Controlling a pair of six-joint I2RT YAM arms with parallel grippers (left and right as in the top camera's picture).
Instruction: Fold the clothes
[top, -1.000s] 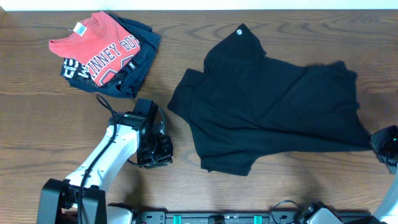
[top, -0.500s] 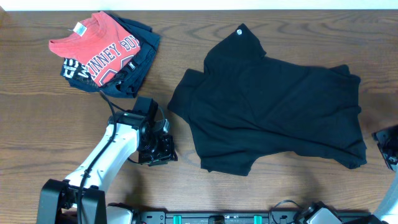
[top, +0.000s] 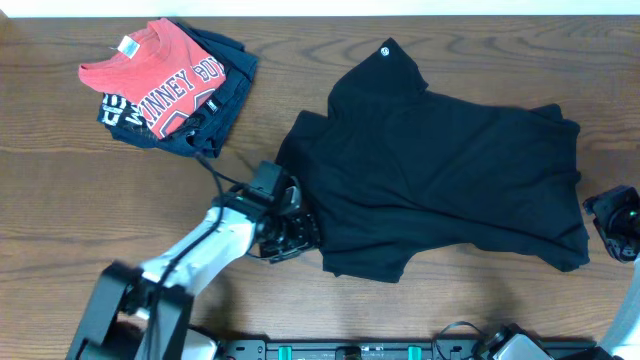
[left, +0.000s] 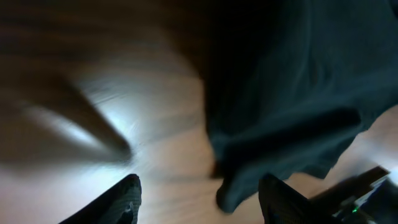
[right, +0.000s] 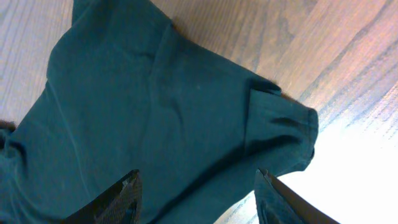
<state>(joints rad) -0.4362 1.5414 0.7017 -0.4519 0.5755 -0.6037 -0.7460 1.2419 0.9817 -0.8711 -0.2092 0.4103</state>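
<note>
While the black T-shirt (top: 440, 175) lies spread over the right half of the table (top: 400, 40), we hold our left gripper (top: 303, 232) open at its left edge and our right gripper (top: 614, 222), jaws apart and empty, by the table's right edge.

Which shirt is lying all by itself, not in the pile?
The black T-shirt, spread out alone on the right. The red T-shirt lies stacked on the navy garment.
</note>
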